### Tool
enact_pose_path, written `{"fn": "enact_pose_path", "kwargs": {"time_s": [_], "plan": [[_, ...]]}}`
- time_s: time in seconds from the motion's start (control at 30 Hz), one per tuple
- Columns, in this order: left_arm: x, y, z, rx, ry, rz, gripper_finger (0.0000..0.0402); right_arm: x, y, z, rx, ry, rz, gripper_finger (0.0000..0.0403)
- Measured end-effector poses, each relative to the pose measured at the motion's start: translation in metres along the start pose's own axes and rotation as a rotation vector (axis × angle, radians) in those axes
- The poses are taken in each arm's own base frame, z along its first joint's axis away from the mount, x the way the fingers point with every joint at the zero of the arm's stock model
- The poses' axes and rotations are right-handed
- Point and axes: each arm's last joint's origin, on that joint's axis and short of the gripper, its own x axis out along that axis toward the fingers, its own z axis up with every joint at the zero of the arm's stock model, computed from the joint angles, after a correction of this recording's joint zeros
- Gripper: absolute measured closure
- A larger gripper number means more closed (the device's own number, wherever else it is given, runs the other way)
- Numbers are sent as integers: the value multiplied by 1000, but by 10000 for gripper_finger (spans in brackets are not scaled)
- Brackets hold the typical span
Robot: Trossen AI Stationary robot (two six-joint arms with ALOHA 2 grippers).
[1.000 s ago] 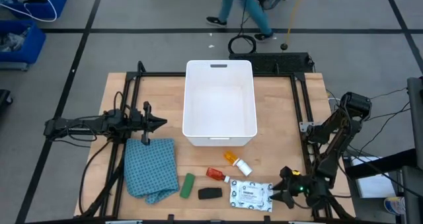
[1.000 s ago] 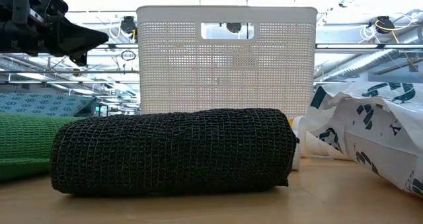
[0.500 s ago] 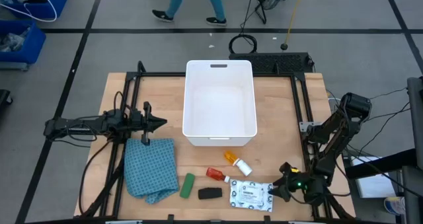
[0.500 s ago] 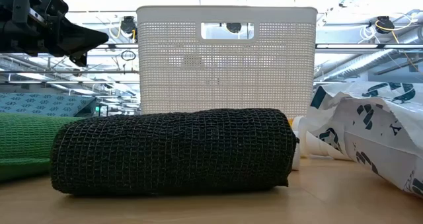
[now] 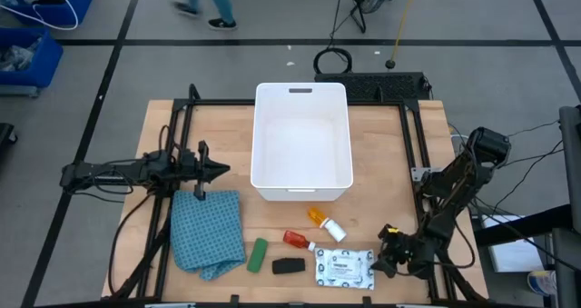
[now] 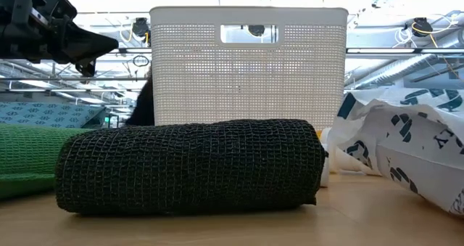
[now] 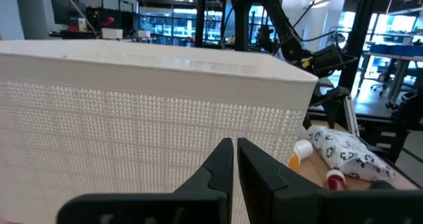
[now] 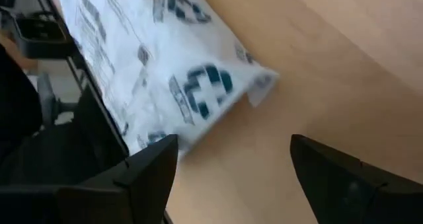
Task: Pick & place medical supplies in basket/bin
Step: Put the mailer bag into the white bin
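As right pincer (image 5: 379, 261) is brought nearer flat white packet (image 5: 345, 269), jaws spread, nothing gripped; white tub (image 5: 302, 192) unfilled. Left pincer (image 5: 218, 170) parked, pressed together.

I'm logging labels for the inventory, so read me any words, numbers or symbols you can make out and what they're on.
White packet: dark teal cross symbols; its lines of print are too blurred to read.
White tub, orange pill bottle, red-and-white tube: no readable text.
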Motion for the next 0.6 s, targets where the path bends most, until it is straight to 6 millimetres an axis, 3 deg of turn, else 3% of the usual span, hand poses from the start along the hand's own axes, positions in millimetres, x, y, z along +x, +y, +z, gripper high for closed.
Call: {"fn": "enact_pose_path", "kwargs": {"time_s": [0.33,0.6], "plan": [[0,0,-2,-24,24,2,378,-1,7,1,-6,-130,106,122],[0,0,-2,-22,23,2,378,10,4,7,-10,-109,45,122]]}}
